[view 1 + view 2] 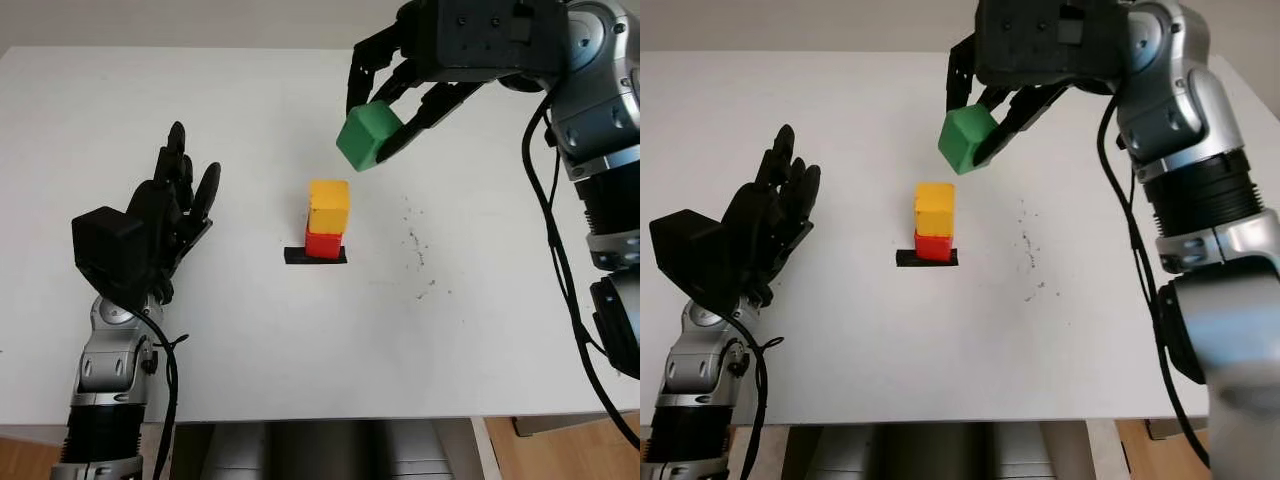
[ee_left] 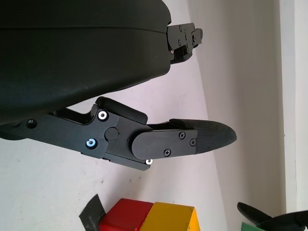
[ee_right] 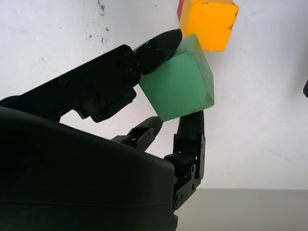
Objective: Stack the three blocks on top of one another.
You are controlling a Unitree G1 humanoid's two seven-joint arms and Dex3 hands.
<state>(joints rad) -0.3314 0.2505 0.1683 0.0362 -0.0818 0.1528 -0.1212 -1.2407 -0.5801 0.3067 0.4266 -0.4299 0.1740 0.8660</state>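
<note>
Green is the block (image 1: 369, 136) that the right hand (image 1: 395, 95) grips between its black fingertips (image 3: 161, 42), lifted in the air and tilted. Below these fingers and a little toward the left hand, the yellow block (image 1: 329, 205) sits on the red block (image 1: 322, 243), which stands on a black tape mark (image 1: 315, 256) on the white table (image 1: 250, 330). The left hand (image 1: 170, 215) is open and holds nothing, well apart from the two stacked blocks.

My right hand (image 1: 395, 105) grips green block (image 1: 368, 136) in air, up-right of yellow block (image 1: 329, 205) on red block (image 1: 323, 243). Bare table (image 1: 250, 330) around stack. My left hand (image 1: 170, 215) open, well left.
</note>
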